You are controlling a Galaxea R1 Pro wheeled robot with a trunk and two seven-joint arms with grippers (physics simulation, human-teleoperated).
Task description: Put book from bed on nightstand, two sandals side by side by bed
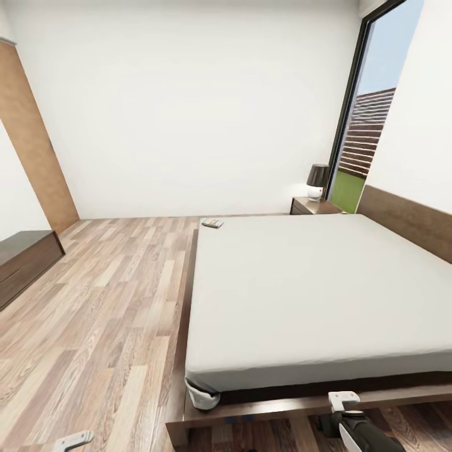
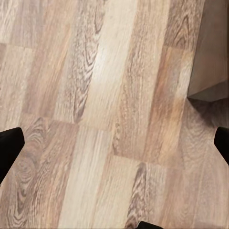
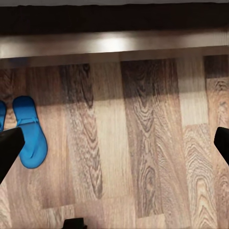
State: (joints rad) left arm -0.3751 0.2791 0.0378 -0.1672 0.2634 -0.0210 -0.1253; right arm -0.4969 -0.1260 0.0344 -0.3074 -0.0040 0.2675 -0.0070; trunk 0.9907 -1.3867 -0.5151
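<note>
A thin book (image 1: 212,223) lies on the far corner of the smooth grey mattress of the bed (image 1: 314,295). Flat blue sandals (image 3: 29,132) rest on grained wood floor (image 2: 95,119) beside the frame. Both grippers' fingers (image 3: 9,148) are apart.

No text, label, brand, number or sign can be read anywhere. The book (image 1: 212,223) lying at the far corner of the bed (image 1: 314,295) is too small and blurred for its cover lettering to be made out. The blue sandals (image 3: 29,131) on the floor beside the right gripper's fingers (image 3: 9,148) bear no visible marking.
</note>
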